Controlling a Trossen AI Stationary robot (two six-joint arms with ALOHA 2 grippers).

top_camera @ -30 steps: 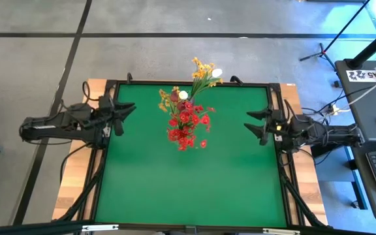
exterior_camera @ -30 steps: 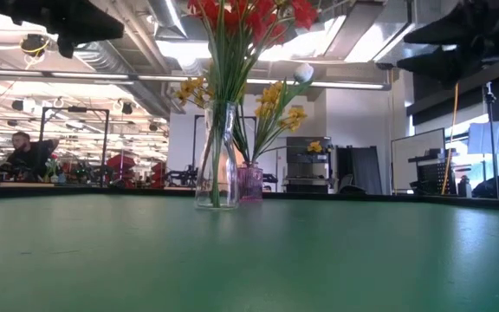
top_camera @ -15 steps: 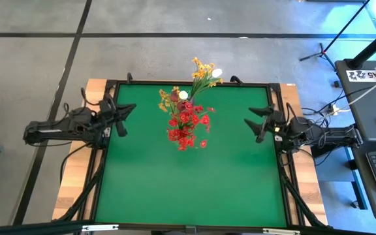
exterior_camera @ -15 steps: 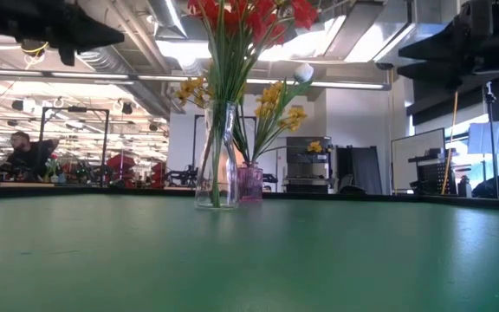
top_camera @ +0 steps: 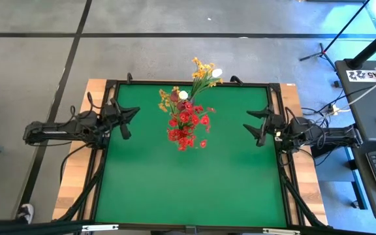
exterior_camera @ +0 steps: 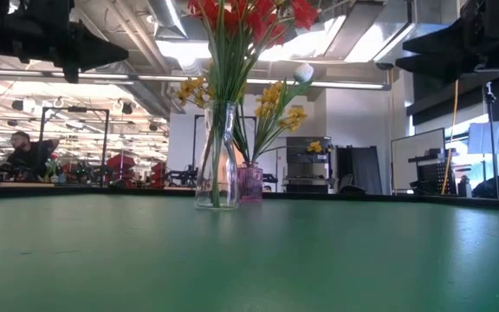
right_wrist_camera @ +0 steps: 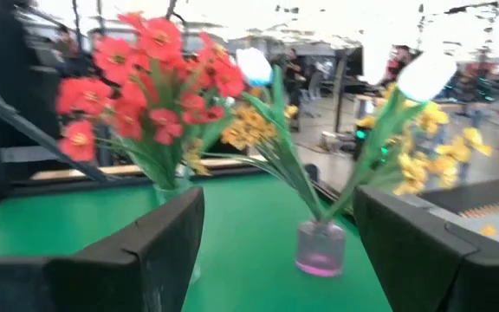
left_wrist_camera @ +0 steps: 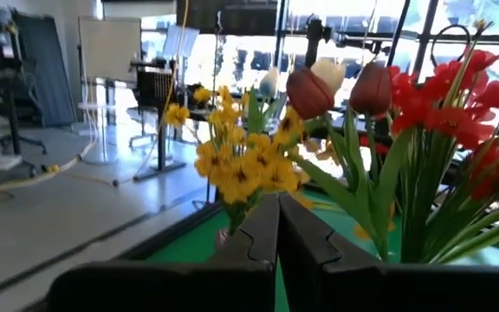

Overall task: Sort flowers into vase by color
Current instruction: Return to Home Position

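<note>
Left claw (top_camera: 128,121): over left edge of bench (top_camera: 175,189), fingers pressed together, nothing held.

Flowers (top_camera: 187,124): all in two vases, far middle of bench. Clear vase (exterior_camera: 215,160) in front, pink vase (exterior_camera: 250,183) just behind.

Sorting judged finished; only arm parking left.

Count: two white buds (right_wrist_camera: 423,74), two dark red buds (left_wrist_camera: 310,91), two yellow sprays (top_camera: 204,67). Red sprays (exterior_camera: 249,13) bunched, uncountable.

Right claw (top_camera: 252,126): over right edge, fingers apart, nothing held.

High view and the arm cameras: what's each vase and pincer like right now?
clear vase: upright, holding red flowers
pink vase: upright, holding yellow flowers and two white buds
left pincer: shut, empty, by left edge of table
right pincer: open, empty, by right edge of table
</note>
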